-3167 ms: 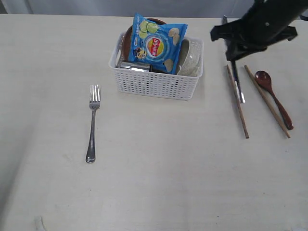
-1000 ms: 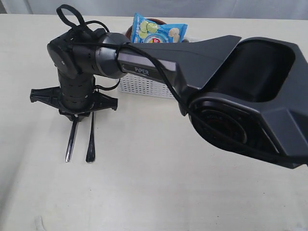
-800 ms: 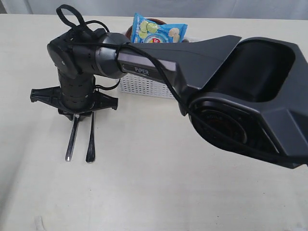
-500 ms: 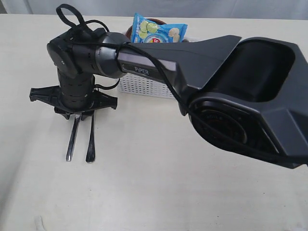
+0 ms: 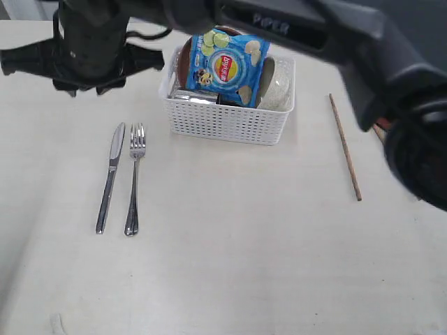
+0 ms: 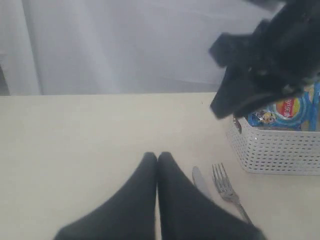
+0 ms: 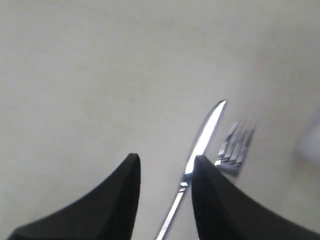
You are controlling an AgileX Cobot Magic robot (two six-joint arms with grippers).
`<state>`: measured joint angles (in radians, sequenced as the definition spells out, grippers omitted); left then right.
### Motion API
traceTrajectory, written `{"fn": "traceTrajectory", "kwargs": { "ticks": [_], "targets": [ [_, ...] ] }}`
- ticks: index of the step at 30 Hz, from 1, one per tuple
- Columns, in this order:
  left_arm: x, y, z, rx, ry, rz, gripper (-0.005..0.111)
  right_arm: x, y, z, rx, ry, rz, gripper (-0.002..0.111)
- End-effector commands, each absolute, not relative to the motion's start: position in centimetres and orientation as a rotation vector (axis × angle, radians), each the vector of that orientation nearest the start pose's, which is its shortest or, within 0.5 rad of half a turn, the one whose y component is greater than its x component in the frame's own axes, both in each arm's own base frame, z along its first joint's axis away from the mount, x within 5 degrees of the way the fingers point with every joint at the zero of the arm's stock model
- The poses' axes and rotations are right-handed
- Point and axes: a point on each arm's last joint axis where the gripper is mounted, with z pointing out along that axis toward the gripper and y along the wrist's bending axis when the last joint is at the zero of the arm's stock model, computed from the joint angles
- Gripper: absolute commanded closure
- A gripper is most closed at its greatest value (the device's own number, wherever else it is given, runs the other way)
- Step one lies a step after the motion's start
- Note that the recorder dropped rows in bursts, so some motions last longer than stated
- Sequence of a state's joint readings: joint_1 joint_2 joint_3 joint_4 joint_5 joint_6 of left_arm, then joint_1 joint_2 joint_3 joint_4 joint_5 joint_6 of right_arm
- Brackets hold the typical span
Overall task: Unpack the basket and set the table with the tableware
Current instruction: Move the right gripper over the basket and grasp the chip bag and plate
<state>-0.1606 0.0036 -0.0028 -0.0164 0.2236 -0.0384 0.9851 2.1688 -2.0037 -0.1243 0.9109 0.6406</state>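
The steel knife [image 5: 110, 178] lies flat on the table [image 5: 230, 251], just left of the fork [image 5: 134, 178] and parallel to it. My right gripper [image 7: 166, 160] hangs open and empty above the knife [image 7: 202, 135] and the fork [image 7: 235, 145]; in the exterior view it sits high at the far left [image 5: 89, 82]. The white basket [image 5: 227, 120] holds a blue chip bag [image 5: 227, 66], a cream bowl [image 5: 278, 87], a brown plate [image 5: 183, 61] and a steel cup [image 5: 190, 96]. One chopstick [image 5: 345, 146] lies right of the basket. My left gripper [image 6: 157, 156] is shut and empty, high over the table, back from the knife [image 6: 199, 177].
The right arm [image 5: 328, 35] stretches across the far side of the table over the basket and blocks the right edge of the exterior view. It also shows as a dark shape [image 6: 270, 55] above the basket [image 6: 280, 150] in the left wrist view.
The right gripper has opened, let go of the knife beside the fork and lifted up and away toward the far side. The knife now lies free on the table.
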Motion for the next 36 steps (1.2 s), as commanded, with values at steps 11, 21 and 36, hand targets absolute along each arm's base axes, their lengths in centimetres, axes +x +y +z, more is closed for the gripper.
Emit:
{"fn": "traceTrajectory", "kwargs": {
  "ticks": [11,21,36],
  "targets": [
    [5.5,-0.9,19.4,0.092,1.697,-0.167,0.107,39.0,22.1,32.0,-0.62,2.558,-0.101,0.074],
    [5.5,-0.9,19.4,0.092,1.697,-0.167,0.107,43.1,17.5,32.6,-0.818,2.328,0.096,0.074],
    [5.5,-0.9,19.4,0.092,1.697,-0.167,0.107,46.6,15.7,24.9,-0.95,2.425,0.354,0.074]
  ]
}}
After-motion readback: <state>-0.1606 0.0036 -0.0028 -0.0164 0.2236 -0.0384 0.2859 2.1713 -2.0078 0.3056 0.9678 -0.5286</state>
